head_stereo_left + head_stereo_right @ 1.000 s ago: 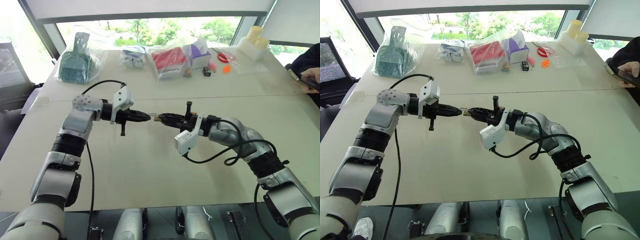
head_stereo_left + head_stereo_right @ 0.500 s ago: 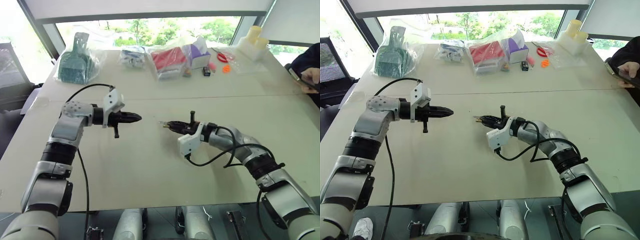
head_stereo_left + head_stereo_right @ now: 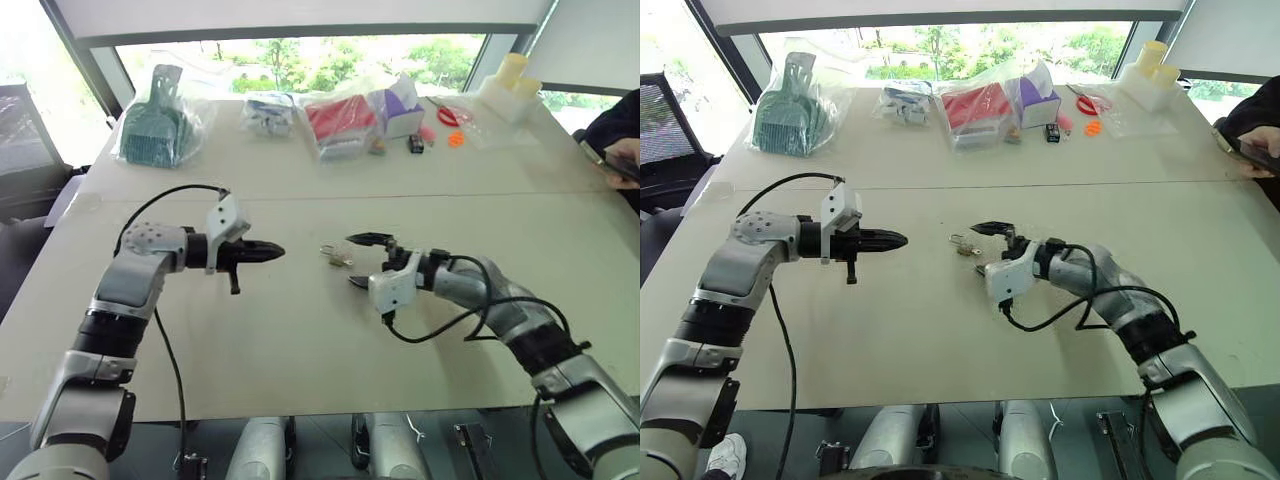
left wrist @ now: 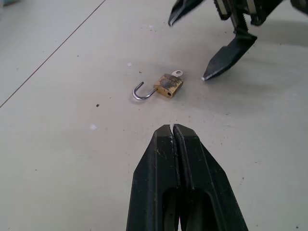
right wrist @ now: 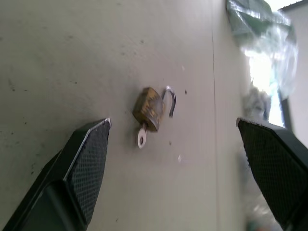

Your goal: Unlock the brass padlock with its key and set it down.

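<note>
Brass padlock (image 4: 168,86) lies flat on the surface (image 3: 300,330) at mid-frame in the left eye view, shackle sprung, key (image 4: 177,73) in its body. It sits free just left of the right end effector (image 3: 362,262), whose fingers are spread wide. The left end effector (image 3: 272,250), pressed together, hangs farther off to the padlock's left, so the right arm is nearer.
</note>
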You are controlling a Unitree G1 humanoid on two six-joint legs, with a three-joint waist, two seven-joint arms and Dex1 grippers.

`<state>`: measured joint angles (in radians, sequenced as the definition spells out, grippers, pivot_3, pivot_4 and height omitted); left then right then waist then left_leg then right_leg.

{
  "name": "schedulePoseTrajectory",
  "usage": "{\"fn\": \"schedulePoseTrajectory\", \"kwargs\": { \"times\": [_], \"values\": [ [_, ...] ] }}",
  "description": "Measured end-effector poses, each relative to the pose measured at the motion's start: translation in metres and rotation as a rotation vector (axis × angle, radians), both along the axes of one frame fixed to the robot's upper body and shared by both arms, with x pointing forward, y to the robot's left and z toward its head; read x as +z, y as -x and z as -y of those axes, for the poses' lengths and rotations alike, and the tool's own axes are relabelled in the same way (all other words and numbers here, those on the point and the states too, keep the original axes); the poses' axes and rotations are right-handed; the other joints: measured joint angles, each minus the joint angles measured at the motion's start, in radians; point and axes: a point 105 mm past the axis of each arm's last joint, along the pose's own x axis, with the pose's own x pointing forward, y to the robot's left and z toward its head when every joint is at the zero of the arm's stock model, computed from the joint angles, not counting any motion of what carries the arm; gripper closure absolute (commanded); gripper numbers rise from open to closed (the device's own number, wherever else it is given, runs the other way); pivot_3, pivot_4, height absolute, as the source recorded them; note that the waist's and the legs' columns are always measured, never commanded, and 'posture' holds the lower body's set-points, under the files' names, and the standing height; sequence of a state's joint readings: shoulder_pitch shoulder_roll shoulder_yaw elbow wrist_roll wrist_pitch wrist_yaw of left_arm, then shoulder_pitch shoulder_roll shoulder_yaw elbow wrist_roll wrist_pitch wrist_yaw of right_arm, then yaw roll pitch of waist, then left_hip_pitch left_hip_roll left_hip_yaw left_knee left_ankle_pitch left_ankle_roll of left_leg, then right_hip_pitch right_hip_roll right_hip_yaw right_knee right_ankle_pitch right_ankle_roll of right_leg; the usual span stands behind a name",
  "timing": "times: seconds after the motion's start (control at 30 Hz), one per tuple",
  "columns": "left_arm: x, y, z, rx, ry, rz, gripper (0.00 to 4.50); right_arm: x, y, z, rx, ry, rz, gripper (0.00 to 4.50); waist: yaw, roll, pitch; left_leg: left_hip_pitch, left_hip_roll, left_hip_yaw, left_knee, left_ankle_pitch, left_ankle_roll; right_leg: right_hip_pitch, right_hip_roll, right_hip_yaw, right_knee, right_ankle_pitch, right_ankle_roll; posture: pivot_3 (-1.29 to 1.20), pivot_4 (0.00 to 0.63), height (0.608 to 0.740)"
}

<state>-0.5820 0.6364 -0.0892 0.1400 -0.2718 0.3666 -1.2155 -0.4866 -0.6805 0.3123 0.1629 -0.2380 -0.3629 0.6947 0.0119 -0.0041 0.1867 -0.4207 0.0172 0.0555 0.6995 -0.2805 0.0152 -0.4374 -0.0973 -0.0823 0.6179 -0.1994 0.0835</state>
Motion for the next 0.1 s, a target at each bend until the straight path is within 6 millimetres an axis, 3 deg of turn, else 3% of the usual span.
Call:
{"fn": "schedulePoseTrajectory", "kwargs": {
  "times": [0.1],
  "values": [
    [0.002,0.003,0.001,-0.002,0.004,0.005,4.50,0.022,0.002,0.009,-0.090,-0.141,-0.166,0.04,-0.001,0.000,0.000,0.006,0.001,0.000,-0.001,0.000,0.000,0.004,0.000,0.000,0.001,0.000,0.000,0.00,0.150,0.740]
  ]
}}
